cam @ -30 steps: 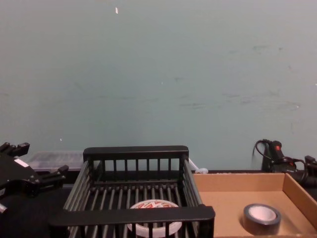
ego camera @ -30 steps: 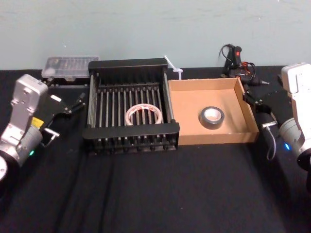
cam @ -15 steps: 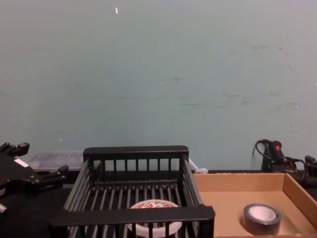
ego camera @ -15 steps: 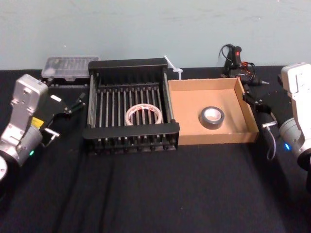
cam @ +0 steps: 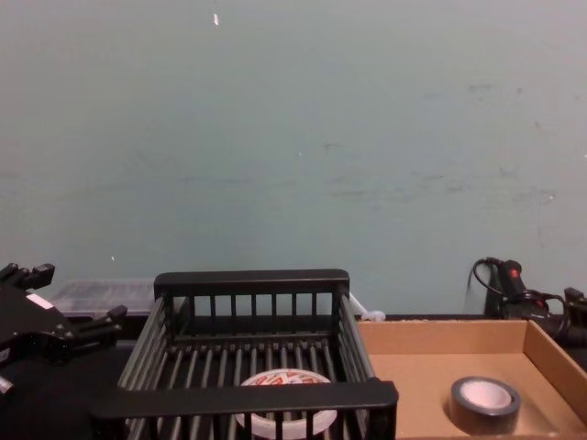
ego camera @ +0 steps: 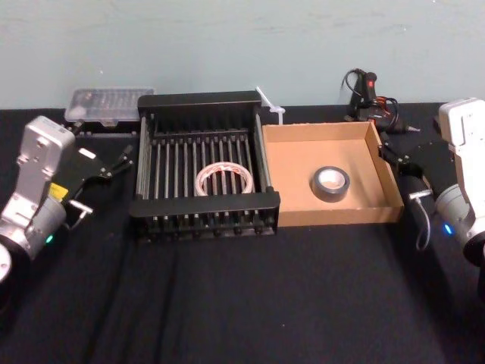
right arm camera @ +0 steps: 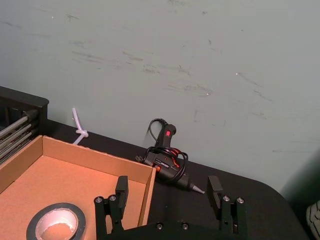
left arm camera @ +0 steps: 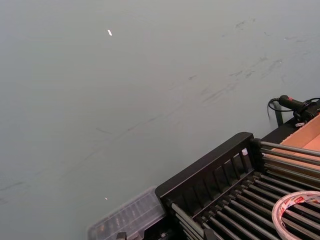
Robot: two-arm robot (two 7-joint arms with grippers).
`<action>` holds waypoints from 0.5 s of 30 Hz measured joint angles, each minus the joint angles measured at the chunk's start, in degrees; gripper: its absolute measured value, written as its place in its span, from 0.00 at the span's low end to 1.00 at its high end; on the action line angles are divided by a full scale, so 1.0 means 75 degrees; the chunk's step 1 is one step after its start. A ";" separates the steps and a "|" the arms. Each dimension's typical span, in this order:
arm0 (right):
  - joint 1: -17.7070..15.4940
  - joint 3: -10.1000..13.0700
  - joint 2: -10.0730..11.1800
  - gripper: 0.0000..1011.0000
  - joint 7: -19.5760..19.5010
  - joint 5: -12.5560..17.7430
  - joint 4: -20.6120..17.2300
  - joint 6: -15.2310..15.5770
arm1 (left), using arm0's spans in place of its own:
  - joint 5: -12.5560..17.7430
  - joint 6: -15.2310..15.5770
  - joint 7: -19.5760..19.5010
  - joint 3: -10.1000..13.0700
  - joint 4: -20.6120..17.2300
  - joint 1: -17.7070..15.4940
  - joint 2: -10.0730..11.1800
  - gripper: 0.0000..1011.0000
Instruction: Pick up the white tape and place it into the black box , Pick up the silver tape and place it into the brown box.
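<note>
— Head view first: where do the two rolls sit?

— The white tape (ego camera: 223, 180) lies flat on the slatted floor of the black box (ego camera: 203, 205), toward its near rail. The silver tape (ego camera: 330, 184) lies flat on the tan floor of the brown box (ego camera: 337, 215), about at the centre. The two boxes stand side by side on the black surface (ego camera: 242, 296), walls touching.

— And the left pincer (ego camera: 115, 162)?

— It hangs just left of the black box, apart from it, fingers spread with nothing between them. A clear plastic case (ego camera: 107, 102) lies behind it near the wall.

— The right pincer (right arm camera: 168, 191)?

— The right wrist view shows its two fingers (right arm camera: 121, 186) well apart and empty, poised over the right wall of the brown box, one finger to each side of that wall, touching nothing. The silver tape shows below, inside the box. A black glue gun (right arm camera: 167, 160) with coiled cord lies on the surface beyond.

— Anything else nearby?

— A white zip tie (ego camera: 270, 104) lies behind the boxes, where they meet.
</note>
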 joint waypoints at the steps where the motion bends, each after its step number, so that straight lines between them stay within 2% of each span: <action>1: 0.0000 0.0000 0.0000 0.99 0.0000 0.0000 0.0000 0.0000 | 0.0001 0.0000 0.0000 0.0000 0.0000 0.0001 0.0000 0.99; 15: 0.0000 0.0000 0.0001 0.99 0.0000 -0.0001 0.0000 0.0000 | 0.0000 0.0000 0.0000 0.0000 0.0000 0.0000 0.0000 0.99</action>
